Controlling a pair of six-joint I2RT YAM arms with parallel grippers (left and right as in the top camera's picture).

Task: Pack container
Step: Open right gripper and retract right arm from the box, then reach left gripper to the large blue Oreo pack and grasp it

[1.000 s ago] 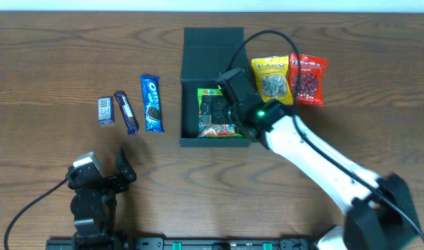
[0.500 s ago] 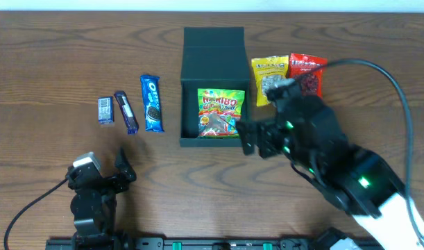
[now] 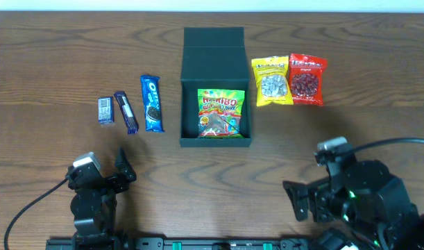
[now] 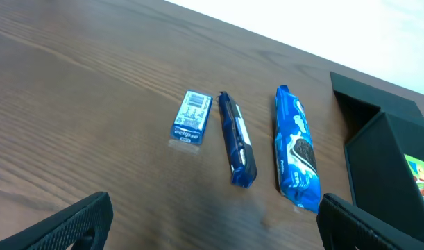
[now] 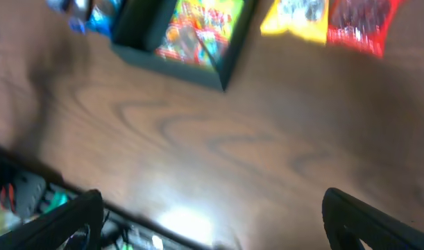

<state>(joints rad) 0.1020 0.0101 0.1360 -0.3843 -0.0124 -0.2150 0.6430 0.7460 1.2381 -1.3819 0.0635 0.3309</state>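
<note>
The container is a dark green square box at the table's centre, its flap lid laid open to the far side. A colourful Haribo packet lies inside it. My right gripper hovers near the front right edge, open and empty, well clear of the box. The blurred right wrist view shows the container and the packet far ahead of the right gripper. My left gripper rests open at the front left. In its wrist view the left gripper holds nothing.
A yellow snack bag and a red one lie right of the box. Left of it lie an Oreo pack, a dark blue bar and a small blue packet. A rail runs along the front edge.
My right arm has withdrawn from over the container to the front right edge, leaving the Haribo packet inside. The left arm has not moved.
</note>
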